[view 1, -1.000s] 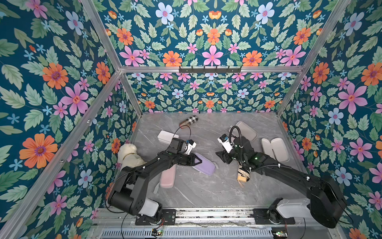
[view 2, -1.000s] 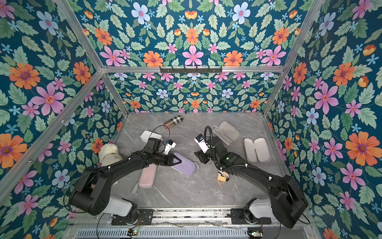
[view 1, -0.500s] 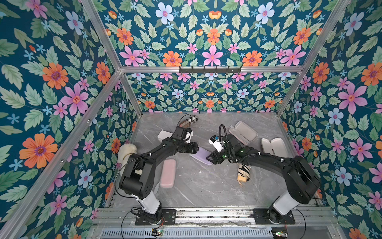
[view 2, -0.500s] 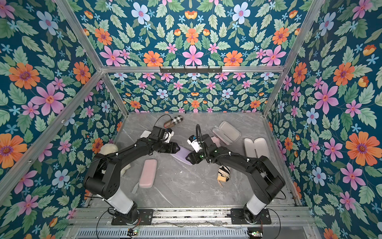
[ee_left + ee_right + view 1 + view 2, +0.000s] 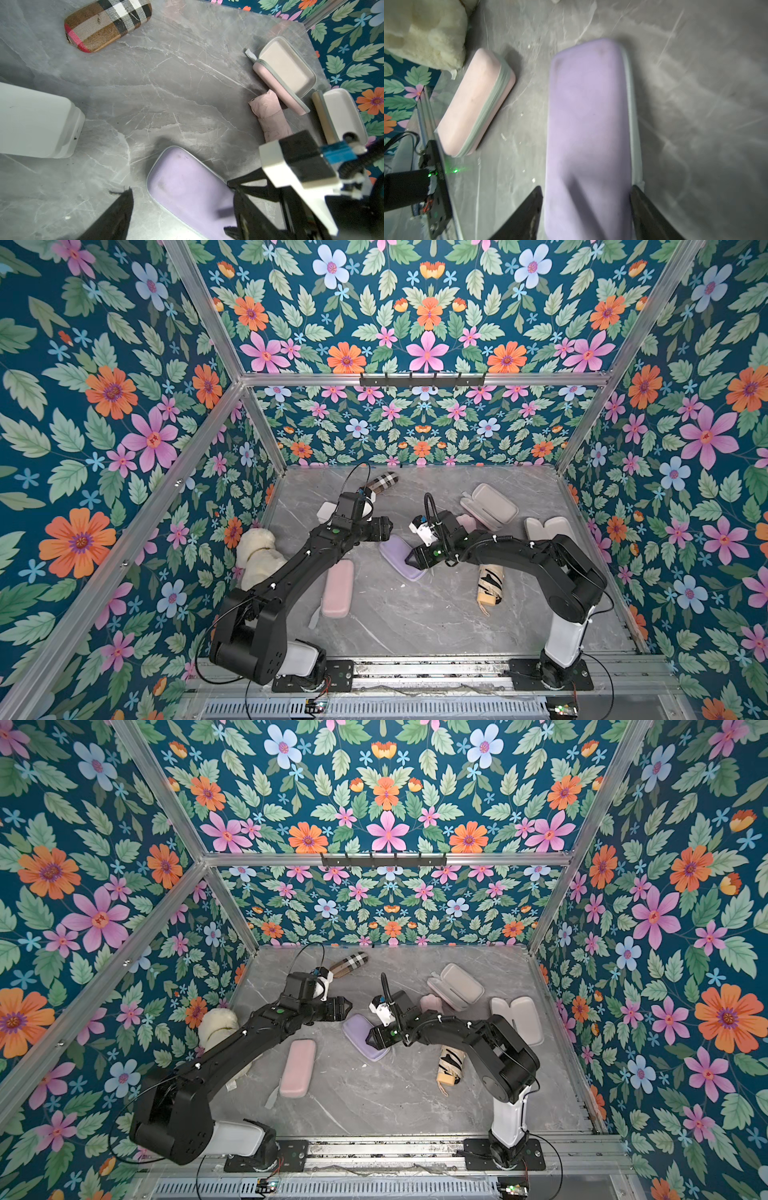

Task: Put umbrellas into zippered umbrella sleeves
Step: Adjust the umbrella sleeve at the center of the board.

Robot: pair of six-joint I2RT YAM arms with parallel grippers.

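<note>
L gripper (image 5: pixel 384 529): fingers open, hold nothing, near back end of lavender sleeve (image 5: pixel 395 552) | R gripper (image 5: pixel 586 188): fingers astride sleeve's other end, pinch or not cannot tell, blur | sleeve: shut, flat on table (image 5: pixel 415 614) centre | cream umbrella (image 5: pixel 489 587): on table under R arm (image 5: pixel 519 547)

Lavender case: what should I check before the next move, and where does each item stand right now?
1. Lavender case closed: ok.
2. Right claw straddling its end: ok.
3. Right claw clamped on it: cannot tell.
4. Left claw open, holding nothing: ok.
5. Pink umbrella inside the open pink case: not ok, it lies beside it.
6. Cream umbrella cased: not ok, loose on the table.
</note>
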